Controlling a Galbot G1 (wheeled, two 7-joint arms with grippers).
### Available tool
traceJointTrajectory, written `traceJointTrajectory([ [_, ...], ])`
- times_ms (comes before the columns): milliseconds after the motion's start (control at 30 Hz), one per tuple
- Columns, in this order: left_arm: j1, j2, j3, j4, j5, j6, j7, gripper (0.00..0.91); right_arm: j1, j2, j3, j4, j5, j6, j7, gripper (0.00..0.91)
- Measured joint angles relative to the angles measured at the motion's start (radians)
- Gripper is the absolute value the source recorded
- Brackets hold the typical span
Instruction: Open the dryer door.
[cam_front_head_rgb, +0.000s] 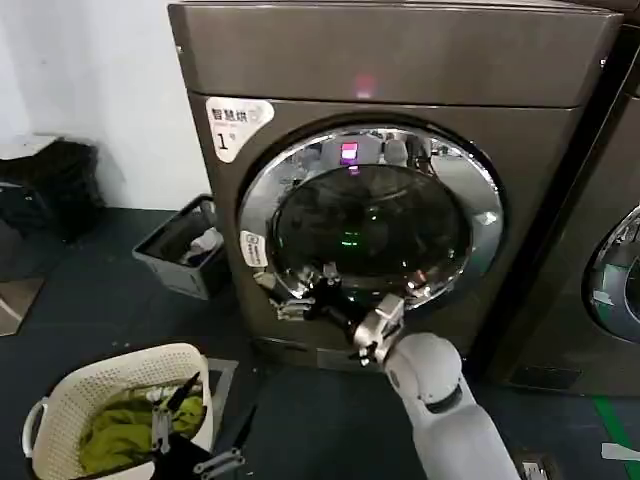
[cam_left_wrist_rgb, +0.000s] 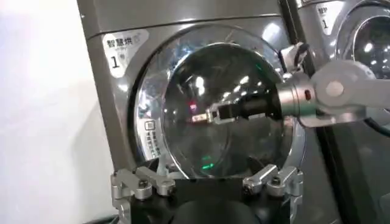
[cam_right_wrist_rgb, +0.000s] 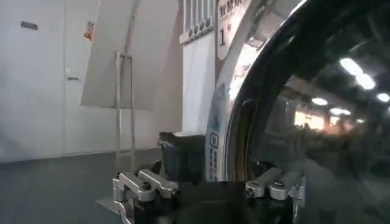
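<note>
The left hand (cam_front_head_rgb: 185, 440) hangs low over the basket (cam_front_head_rgb: 60, 400), parked; whether it is released or clenched I cannot tell. Beyond it, the right hand (cam_front_head_rgb: 300, 295) reaches to the lower left chrome rim of the door (cam_front_head_rgb: 375, 215), which sits shut on the dryer (cam_front_head_rgb: 400, 60). The step in hand looks like finding a hold at the rim; next comes hooking the edge and pulling outward. The right hand's grip is open.
</note>
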Motion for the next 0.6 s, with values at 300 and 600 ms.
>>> traceJointTrajectory([
  [300, 0.001, 0.001, 0.001, -0.001, 0.0, 0.0, 0.0, 0.907, 0.025, 0.02, -0.016, -0.046, -0.013, 0.005, 0.019, 0.907],
  [600, 0.001, 0.003, 0.005, -0.001, 0.0, -0.001, 0.0, 0.907, 0.049, 0.029, -0.029, -0.083, -0.019, 0.006, 0.027, 0.907],
])
